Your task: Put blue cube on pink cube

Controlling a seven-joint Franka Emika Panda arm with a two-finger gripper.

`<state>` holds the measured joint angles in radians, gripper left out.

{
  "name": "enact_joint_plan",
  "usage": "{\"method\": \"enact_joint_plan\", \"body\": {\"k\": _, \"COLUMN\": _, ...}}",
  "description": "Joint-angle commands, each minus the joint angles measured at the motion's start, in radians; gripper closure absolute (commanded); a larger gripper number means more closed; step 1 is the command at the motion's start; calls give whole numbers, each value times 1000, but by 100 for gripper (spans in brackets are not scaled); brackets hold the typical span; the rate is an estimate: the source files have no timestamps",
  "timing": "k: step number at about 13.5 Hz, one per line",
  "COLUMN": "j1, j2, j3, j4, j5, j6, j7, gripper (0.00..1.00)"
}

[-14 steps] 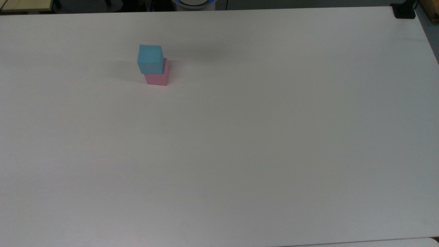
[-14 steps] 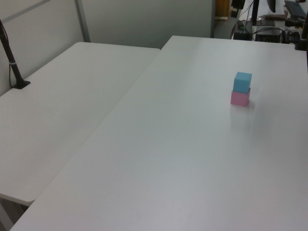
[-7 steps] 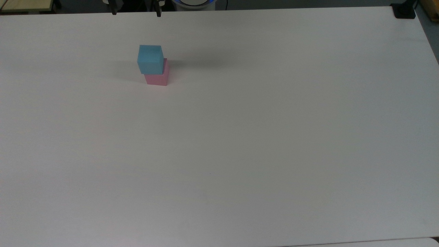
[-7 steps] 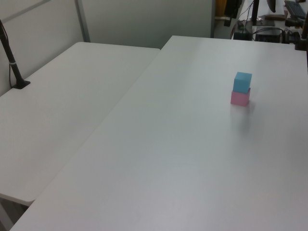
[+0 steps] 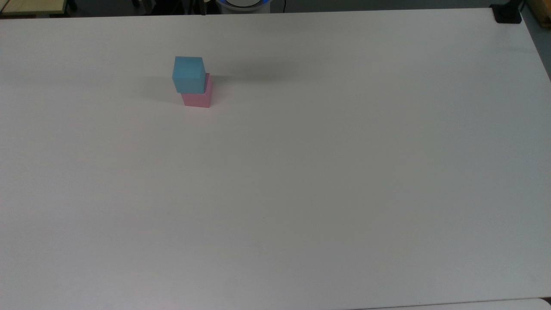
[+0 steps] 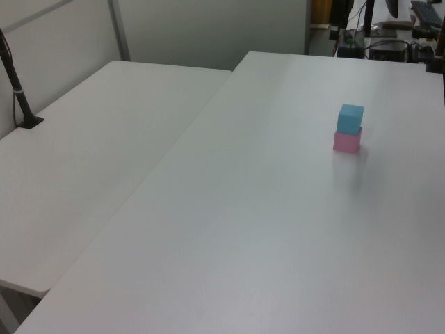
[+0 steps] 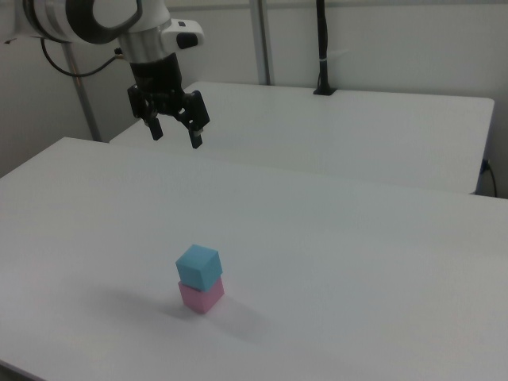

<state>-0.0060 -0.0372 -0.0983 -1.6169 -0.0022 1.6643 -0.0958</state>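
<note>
Two cubes stacked: blue cube [image 7: 198,267] sits on pink cube [image 7: 201,295], slightly offset. Gripper [image 7: 175,134] hangs high, fingers spread, empty. Stacking looks done; next calls only for keeping clear.

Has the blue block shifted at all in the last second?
No. In the top view the blue cube sits on the pink cube, same offset and same distance from the table's far edge.

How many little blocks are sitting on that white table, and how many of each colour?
Blue cube: 1, stacked on top of the pink one
Pink cube: 1, resting on the table
Total: 2 blocks
</note>
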Motion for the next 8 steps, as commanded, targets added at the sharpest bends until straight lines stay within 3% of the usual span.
{"method": "enact_joint_plan", "body": {"k": 1, "j1": 34, "j2": 5, "j3": -38, "j4": 17, "j5": 10, "j6": -20, "j7": 13, "gripper": 0}}
{"method": "enact_joint_plan", "body": {"k": 8, "j1": 31, "j2": 0, "j3": -60, "j4": 17, "j5": 28, "j6": -20, "j7": 14, "gripper": 0}}
